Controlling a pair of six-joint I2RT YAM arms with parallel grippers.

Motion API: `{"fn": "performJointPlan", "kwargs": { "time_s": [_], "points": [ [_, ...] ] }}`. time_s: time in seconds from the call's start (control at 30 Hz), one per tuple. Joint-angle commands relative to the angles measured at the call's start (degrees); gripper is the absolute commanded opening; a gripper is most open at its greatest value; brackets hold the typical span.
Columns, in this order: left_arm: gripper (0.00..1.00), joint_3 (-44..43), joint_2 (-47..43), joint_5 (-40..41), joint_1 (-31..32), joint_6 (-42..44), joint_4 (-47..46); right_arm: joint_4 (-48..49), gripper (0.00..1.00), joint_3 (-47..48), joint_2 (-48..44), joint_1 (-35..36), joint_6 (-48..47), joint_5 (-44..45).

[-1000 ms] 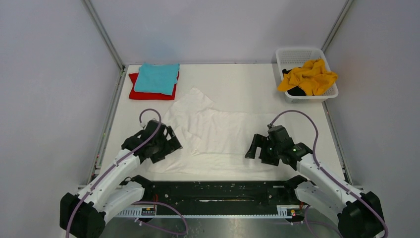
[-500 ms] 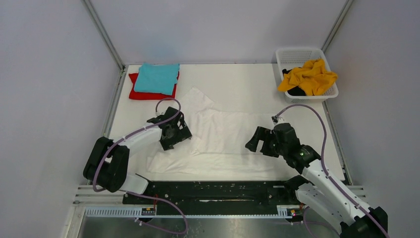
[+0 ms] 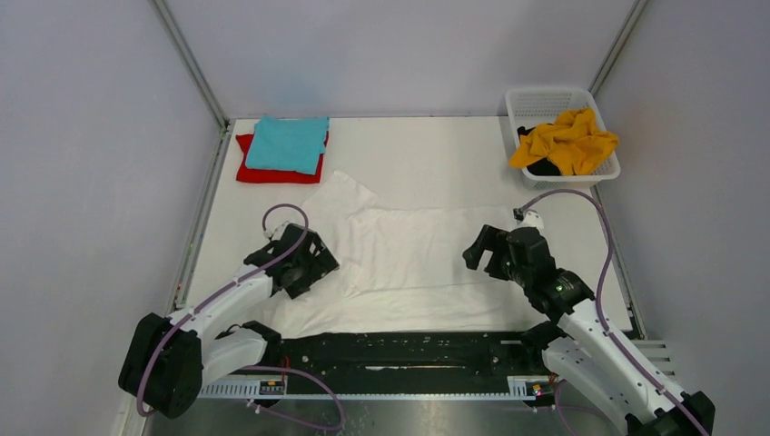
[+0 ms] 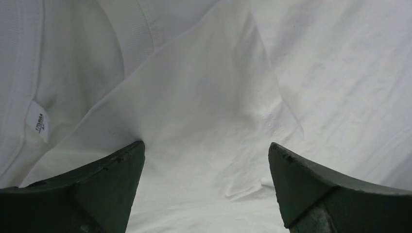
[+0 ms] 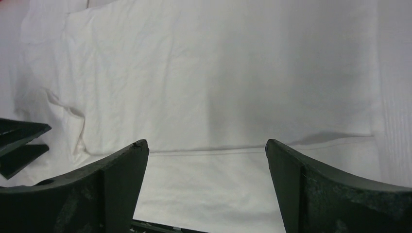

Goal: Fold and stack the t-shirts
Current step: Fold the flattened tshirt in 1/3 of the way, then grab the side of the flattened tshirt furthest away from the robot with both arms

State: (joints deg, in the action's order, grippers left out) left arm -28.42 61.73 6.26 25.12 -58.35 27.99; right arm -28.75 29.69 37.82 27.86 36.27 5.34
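The white t-shirt (image 3: 409, 259) lies partly folded on the table's middle; it fills the left wrist view (image 4: 209, 87) and the right wrist view (image 5: 218, 73). My left gripper (image 3: 313, 263) is open and empty over the shirt's left edge, near the collar and its label (image 4: 38, 124). My right gripper (image 3: 481, 250) is open and empty over the shirt's right edge. The folded teal t-shirt (image 3: 286, 143) lies on the folded red t-shirt (image 3: 272, 171) at the back left. The mustard-yellow t-shirt (image 3: 567, 141) is crumpled in the basket.
The white lattice basket (image 3: 545, 98) stands at the back right and also holds a dark cloth (image 3: 543, 167). Grey walls and metal rails enclose the table (image 3: 436, 154). The black base rail (image 3: 399, 350) runs along the near edge.
My left gripper has moved lower over the shirt's left part. The shirt's left part has shifted slightly toward the near left. My right gripper has shifted slightly right and back.
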Motion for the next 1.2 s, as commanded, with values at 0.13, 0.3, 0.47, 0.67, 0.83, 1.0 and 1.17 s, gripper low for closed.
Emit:
{"fn": "performJointPlan", "kwargs": {
  "time_s": [0.13, 0.3, 0.47, 0.67, 0.83, 1.0, 1.17],
  "points": [
    [0.99, -15.43, 3.01, 6.1, 0.01, 5.36, 10.05, -5.37, 1.0, 12.6, 11.18, -2.47, -2.55, 19.19],
    [0.99, -34.94, 14.31, 9.53, -0.4, 12.34, 11.91, -6.66, 0.99, 21.73, 24.65, -14.76, -5.64, 5.41],
    [0.99, -52.83, 34.81, 6.6, -3.42, 18.7, 11.88, -7.35, 1.0, 30.13, 34.73, -15.3, -9.8, 8.33],
    [0.99, -81.52, 60.27, 7.41, -6.0, 22.76, 16.3, -4.19, 0.99, 30.92, 39.15, -15.81, -9.25, 7.22],
    [0.99, -96.66, 72.22, 12.29, -7.71, 24.48, 18.71, -4.35, 1.0, 30.36, 40.7, -16.25, -9.96, 5.51],
    [0.99, -97.77, 75.79, 15.08, -8.22, 27.06, 16.17, -4.32, 1.0, 29.99, 41.15, -16.61, -10.4, 5.21],
    [0.97, -97.16, 78.14, 11.51, -8.87, 25.68, 17.93, -4.35, 1.0, 29.9, 41.52, -16.86, -10.64, 5.14]
  ]
}}
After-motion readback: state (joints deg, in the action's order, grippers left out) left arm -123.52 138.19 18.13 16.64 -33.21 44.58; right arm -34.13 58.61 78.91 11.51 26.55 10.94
